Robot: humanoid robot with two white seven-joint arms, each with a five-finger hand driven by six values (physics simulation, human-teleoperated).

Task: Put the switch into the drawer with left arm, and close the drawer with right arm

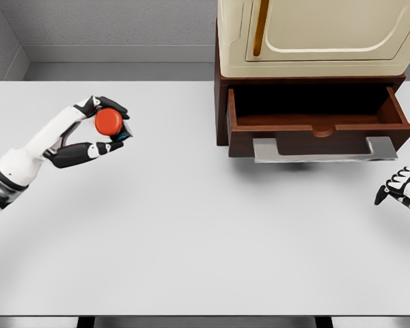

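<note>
Red switch (110,122) in left hand (89,133), face toward camera.

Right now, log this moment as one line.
left hand: holding red switch | drawer: open | right hand: idle at right edge

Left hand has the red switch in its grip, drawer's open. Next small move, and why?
Probably carry the left hand rightward toward the open drawer. It grips the red switch above the table, well left of the drawer. The right hand waits at the right edge.
</note>
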